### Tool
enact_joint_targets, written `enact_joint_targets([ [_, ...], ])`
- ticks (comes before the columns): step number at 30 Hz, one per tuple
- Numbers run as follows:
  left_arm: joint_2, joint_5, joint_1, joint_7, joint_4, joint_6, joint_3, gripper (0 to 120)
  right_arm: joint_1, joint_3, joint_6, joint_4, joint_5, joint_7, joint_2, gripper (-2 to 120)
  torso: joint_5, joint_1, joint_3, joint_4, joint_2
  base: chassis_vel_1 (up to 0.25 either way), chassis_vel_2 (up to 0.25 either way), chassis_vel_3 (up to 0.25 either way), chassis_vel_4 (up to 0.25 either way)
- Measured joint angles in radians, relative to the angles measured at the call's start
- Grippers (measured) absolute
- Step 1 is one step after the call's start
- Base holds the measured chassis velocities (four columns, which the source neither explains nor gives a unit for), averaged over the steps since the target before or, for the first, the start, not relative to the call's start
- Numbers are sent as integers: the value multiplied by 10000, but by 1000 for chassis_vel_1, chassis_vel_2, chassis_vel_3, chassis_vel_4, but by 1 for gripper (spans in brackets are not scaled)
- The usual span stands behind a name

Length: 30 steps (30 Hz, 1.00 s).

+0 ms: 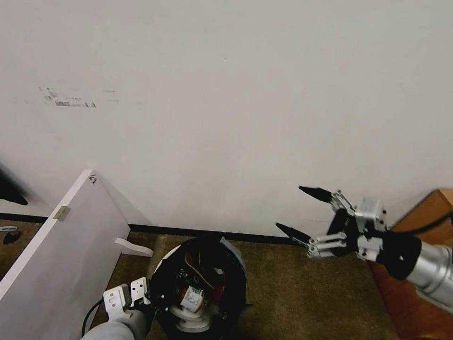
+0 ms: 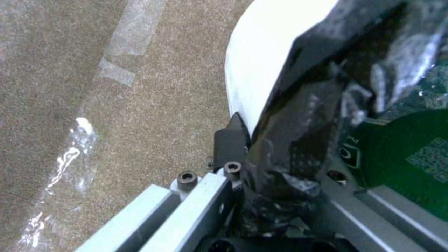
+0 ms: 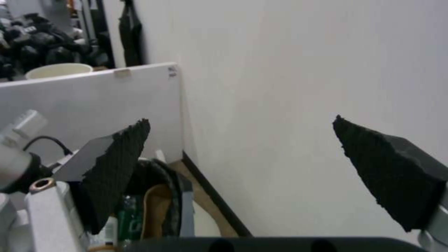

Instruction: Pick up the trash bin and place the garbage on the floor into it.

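One trash bin [image 1: 236, 269], white with a black bag [image 2: 299, 140] folded over its rim, is held at the lower middle of the head view, above the carpeted floor [image 1: 306, 293] and close to the dark baseboard of the white wall [image 1: 236, 94]. The left gripper [image 1: 144, 295] is clamped on the bin's near-left rim; in the left wrist view its jaws are seen clenched on the bagged rim, one finger [image 2: 231, 138] lying against the white outer side. Inside the bin, garbage [image 1: 193, 297] is piled: one red can with a white label, one brown paper item, at least one green-labelled bottle [image 2: 411, 157] and something white at the near side; the rest cannot be counted. The right gripper [image 1: 302, 210] is held in the air to the right of the bin, well apart from it, its two jaws spread wide and grasping nothing. One white board [image 1: 61, 250] is leaned beside the bin on the left, and one brown wooden piece of furniture [image 1: 424, 302] is seen at the right edge.
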Motion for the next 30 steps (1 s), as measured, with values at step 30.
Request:
enact_joint_targets([
  [30, 6, 165, 99, 93, -301, -1, -136, 0, 658, -322, 1931, 5, -3821, -3384, 6371, 100, -1, 0, 1, -2, 0, 0, 0, 0, 0],
])
